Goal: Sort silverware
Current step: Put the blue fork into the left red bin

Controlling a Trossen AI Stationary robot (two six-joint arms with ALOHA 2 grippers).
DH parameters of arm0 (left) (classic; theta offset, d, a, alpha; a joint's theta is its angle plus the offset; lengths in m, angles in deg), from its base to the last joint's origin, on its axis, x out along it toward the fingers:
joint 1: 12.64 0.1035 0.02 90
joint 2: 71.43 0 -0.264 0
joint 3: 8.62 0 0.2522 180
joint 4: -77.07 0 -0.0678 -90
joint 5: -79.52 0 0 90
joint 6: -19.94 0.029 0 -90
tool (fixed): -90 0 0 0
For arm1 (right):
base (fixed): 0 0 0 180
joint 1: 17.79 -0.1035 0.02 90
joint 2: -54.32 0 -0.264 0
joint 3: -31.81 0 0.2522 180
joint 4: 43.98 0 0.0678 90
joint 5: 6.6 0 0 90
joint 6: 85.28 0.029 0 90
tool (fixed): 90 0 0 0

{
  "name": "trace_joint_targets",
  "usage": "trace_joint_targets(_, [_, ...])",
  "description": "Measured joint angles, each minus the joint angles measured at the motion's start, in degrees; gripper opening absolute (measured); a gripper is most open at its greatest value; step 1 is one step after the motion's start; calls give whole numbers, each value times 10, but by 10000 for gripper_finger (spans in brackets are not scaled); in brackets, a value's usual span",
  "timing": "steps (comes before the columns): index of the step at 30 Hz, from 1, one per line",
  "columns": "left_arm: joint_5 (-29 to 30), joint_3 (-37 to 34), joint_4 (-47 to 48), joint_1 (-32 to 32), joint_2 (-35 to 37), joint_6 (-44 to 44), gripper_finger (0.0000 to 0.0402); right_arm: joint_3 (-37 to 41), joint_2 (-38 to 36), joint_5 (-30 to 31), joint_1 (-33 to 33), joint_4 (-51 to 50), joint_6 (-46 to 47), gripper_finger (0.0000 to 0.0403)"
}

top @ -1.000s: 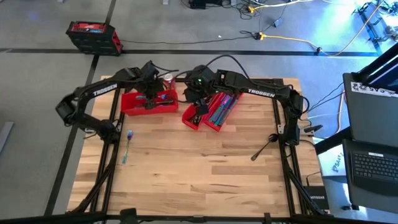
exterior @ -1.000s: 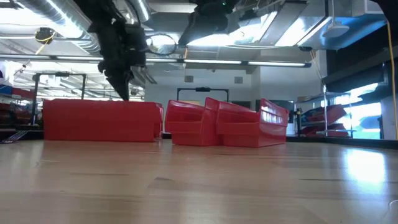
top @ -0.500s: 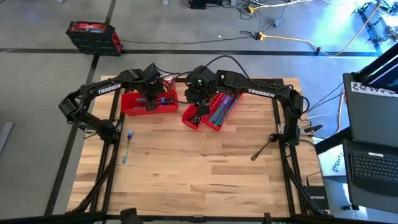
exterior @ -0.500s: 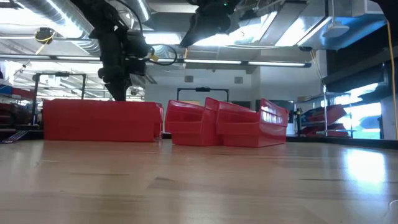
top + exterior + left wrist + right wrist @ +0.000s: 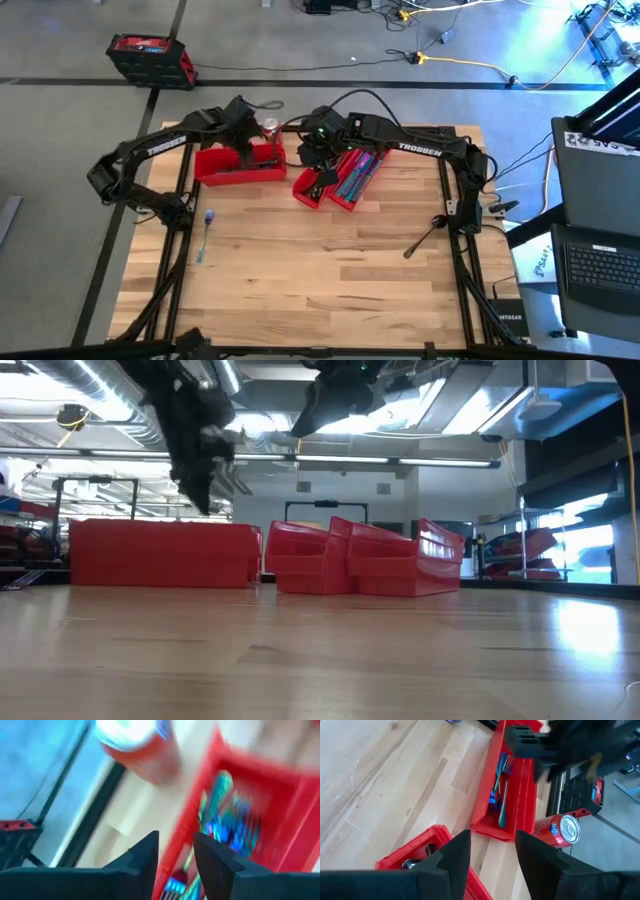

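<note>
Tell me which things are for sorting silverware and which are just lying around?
For the job: forks in the left red bin; silverware in the right red bins; blue utensil and dark utensil on the table.
Lying about: soda can; red case off the table; laptop.

Bright overhead ceiling lights glare in the low view; the left wrist view is motion-blurred.

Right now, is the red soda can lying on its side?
No, the red soda can stands upright on the table beside the long red bin, its silver top facing up.
</note>
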Motion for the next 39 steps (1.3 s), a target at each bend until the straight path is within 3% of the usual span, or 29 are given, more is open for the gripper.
trace_joint_targets(5, [-12,0,-14,-14,99,-121,81,0,0,-9,0,4,-12,142])
trace_joint_targets(11, [-33,0,25,-100,202,-229,69,0,0,-15,0,4,-15,142])
trace_joint_targets(16, [-148,-1,90,-197,223,-288,12,0,0,-29,1,7,-25,142])
trace_joint_targets(22, [-187,-2,214,-306,220,-335,1,0,0,-41,3,7,-25,142])
trace_joint_targets(25, [-177,-2,272,-362,215,-377,0,0,0,-41,3,7,-23,142])
trace_joint_targets(32, [-106,-22,341,-482,200,-647,0,0,0,-70,3,13,-19,142])
trace_joint_targets(39, [-107,-118,252,-646,157,-906,0,0,9,-82,3,42,-25,142])
